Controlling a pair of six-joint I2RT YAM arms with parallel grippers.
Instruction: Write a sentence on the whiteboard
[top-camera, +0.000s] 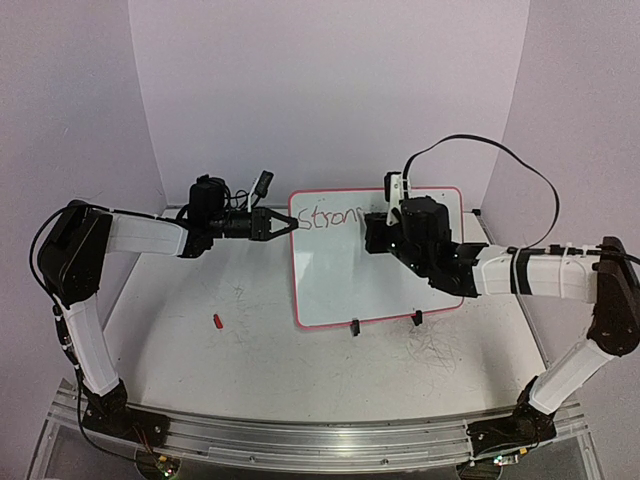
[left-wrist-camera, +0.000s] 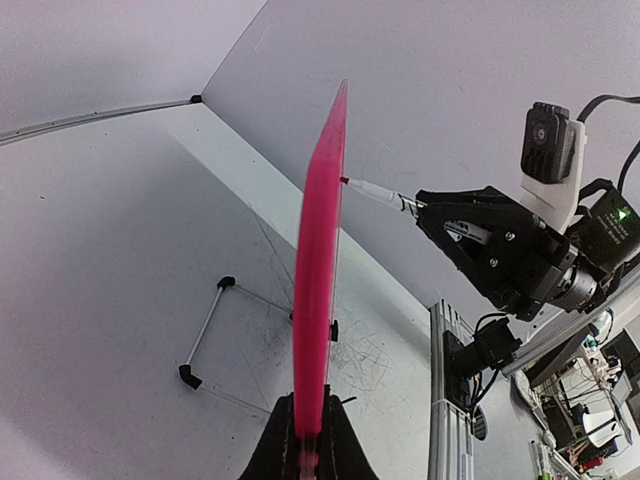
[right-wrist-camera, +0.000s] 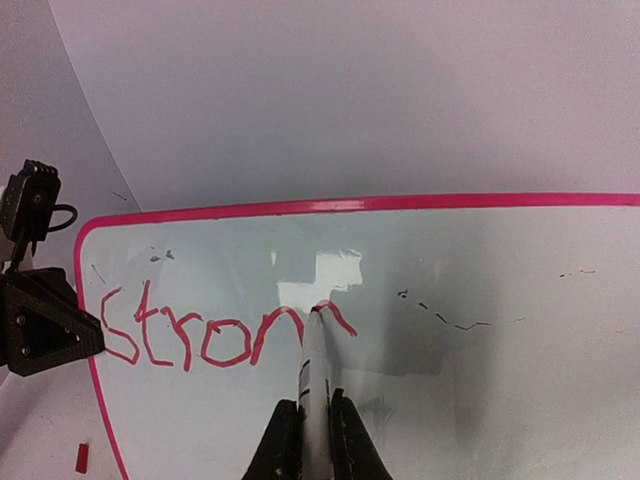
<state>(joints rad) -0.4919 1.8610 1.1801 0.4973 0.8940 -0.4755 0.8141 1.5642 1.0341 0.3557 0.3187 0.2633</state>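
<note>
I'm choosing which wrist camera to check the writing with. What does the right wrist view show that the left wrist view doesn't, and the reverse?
Right wrist only: the whiteboard's face, with the red letters "Stron". Left wrist only: the board edge-on, and a thin wire leg with black ends on the side away from the marker. Both: the marker, held in the right gripper, its tip touching the board, and the left gripper at the board's rim.

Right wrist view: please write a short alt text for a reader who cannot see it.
The right gripper, shut on a white marker, presses the tip to the whiteboard at the end of red letters reading "Stron". At the left edge, the left gripper clamps the board's pink rim.
</note>
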